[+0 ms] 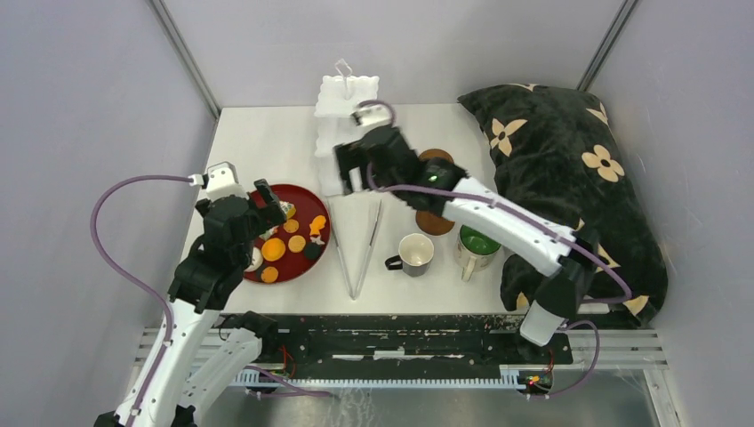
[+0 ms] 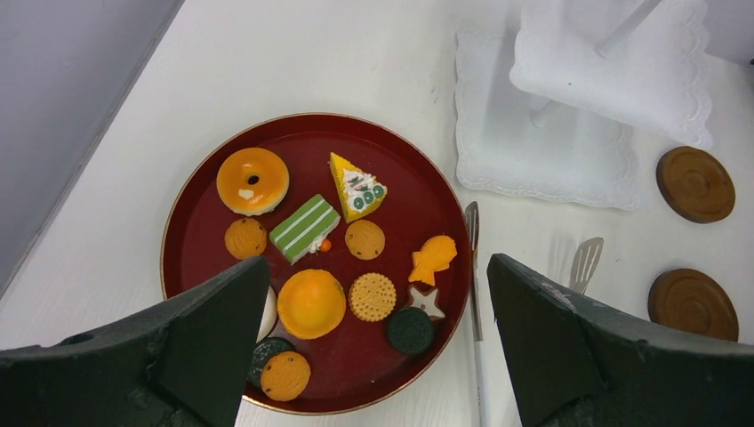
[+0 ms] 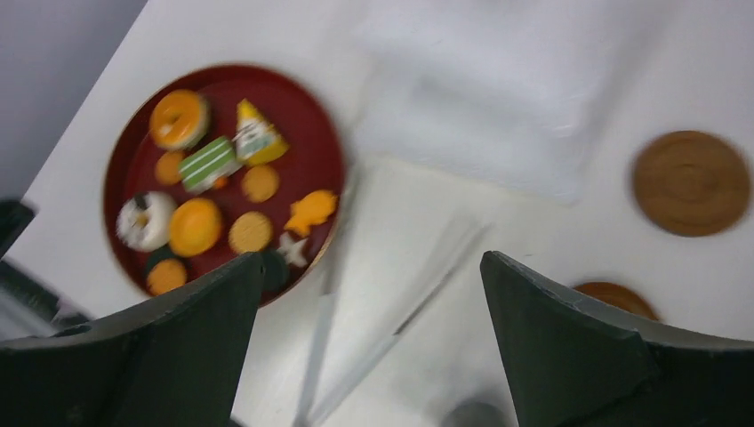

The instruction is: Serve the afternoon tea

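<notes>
Small toy sweets lie on the dark red tray (image 2: 400,160): an orange donut (image 2: 252,181), a green striped cake (image 2: 305,228), an orange disc (image 2: 311,303) and a star cookie (image 2: 427,302). My left gripper (image 2: 375,261) hangs open above the tray's near half, holding nothing. The white three-tier stand (image 1: 342,107) is at the back centre. My right gripper (image 1: 353,169) hovers open in front of it, above the tongs (image 3: 391,294). Two mugs (image 1: 415,253) (image 1: 477,247) stand near the front. Brown coasters (image 2: 695,183) (image 2: 693,303) lie right of the stand.
Metal tongs (image 1: 358,249) lie between the tray (image 1: 311,203) and the mugs. A black flowered pillow (image 1: 569,169) fills the right side of the table. Grey walls close in on both sides. The right wrist view is blurred.
</notes>
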You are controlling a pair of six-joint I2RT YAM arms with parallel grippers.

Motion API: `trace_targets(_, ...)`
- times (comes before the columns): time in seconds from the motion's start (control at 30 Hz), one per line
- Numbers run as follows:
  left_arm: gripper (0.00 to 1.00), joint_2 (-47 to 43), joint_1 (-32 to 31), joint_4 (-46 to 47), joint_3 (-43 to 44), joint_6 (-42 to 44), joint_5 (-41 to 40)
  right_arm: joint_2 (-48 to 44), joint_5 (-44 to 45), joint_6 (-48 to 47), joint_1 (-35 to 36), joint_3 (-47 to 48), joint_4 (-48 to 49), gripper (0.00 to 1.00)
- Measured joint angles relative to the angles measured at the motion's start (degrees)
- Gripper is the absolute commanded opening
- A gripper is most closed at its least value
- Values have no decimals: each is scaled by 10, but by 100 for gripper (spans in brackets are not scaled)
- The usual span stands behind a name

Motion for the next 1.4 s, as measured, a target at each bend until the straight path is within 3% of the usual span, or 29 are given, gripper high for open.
trace_targets(0.2, 99, 22, 0, -38, 26, -1, -22, 126, -60, 51, 88, 29, -21, 98)
trace_targets(0.57, 99, 16, 0, -42, 23, -6, -31, 159, -78, 154, 101, -58, -30, 70)
trace_targets(0.73, 99, 28, 0, -38, 11, -14, -17, 180, -50, 200, 106, -61, -39, 73)
trace_targets(1.03, 99, 33, 0, -28, -10, -29, 12, 275, 38, 303, 100, 10, -156, 77)
trace_targets(1.4, 99, 23, 0, -16, -40, -40, 38, 282, 26, 341, 82, -2, -166, 60)
